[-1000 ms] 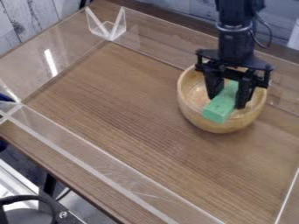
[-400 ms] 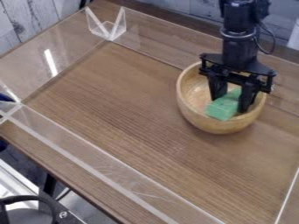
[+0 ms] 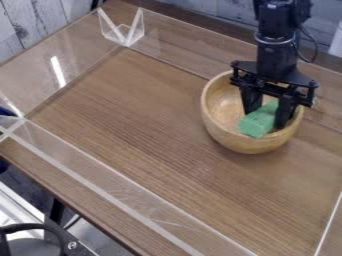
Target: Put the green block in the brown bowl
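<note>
We see the green block [image 3: 258,122] between our gripper's [image 3: 271,113] parted fingers, inside the brown bowl [image 3: 221,128], near the table's [image 3: 134,130] right edge, grip on it unclear

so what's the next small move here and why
Probably lift straight up and clear. The green block already lies inside the brown bowl, and the fingers stand apart on either side of it, apparently no longer clamping it.
</note>
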`<action>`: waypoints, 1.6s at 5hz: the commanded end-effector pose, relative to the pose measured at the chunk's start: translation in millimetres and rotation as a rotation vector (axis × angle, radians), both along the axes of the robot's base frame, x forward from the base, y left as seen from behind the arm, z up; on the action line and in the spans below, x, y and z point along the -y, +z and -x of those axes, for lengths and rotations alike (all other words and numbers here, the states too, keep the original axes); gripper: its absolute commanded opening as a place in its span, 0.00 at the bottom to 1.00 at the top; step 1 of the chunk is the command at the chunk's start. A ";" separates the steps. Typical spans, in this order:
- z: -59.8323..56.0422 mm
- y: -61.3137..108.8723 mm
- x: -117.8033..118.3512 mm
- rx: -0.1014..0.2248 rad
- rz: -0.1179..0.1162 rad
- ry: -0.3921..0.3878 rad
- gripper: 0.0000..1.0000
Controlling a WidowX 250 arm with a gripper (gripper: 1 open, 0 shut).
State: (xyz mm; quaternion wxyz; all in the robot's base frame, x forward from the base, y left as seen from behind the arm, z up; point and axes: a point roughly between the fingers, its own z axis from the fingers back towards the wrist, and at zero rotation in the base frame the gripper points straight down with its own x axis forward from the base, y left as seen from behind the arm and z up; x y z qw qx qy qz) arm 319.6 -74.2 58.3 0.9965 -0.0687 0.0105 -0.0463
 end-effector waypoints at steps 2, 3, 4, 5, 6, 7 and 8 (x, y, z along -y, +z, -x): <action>-9.6 13.2 4.4 0.069 -0.002 -0.013 0.00; -12.9 10.1 2.8 0.072 -0.006 -0.010 1.00; -17.0 6.5 1.3 0.075 -0.012 -0.008 1.00; -15.5 20.0 -1.9 0.097 -0.008 -0.001 1.00; -13.6 34.7 -5.4 0.122 -0.004 0.006 1.00; -12.0 67.5 -11.1 0.186 0.002 0.022 1.00; -8.7 95.3 -19.2 0.227 0.008 0.026 1.00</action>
